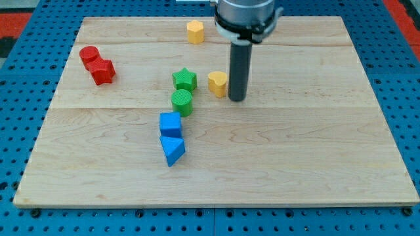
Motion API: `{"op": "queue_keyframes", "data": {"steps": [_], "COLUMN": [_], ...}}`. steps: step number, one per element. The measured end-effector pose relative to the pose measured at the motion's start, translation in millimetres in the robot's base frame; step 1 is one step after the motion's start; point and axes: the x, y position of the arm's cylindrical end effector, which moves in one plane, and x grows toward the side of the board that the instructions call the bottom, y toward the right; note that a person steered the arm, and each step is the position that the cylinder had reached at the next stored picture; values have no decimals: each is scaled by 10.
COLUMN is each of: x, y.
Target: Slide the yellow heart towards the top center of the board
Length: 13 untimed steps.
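The yellow heart lies on the wooden board, a little above the middle and about centred from left to right. My tip rests on the board right beside the heart, at its right and slightly lower, touching or nearly touching it. The rod rises from there to the arm at the view's top. A yellow hexagon sits near the board's top edge, left of centre.
A green star lies just left of the heart, with a green cylinder below it. A blue cube and a blue triangle sit lower. A red cylinder and a red star lie at upper left.
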Motion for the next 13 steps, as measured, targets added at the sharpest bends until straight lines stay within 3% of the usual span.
{"op": "queue_keyframes", "data": {"steps": [1, 3, 4, 6, 7, 9, 10, 11, 13], "x": [18, -896, -1156, -695, -756, -1345, -858, -701, -880], "y": [-530, 8, 173, 233, 132, 9, 7, -359, -573]}}
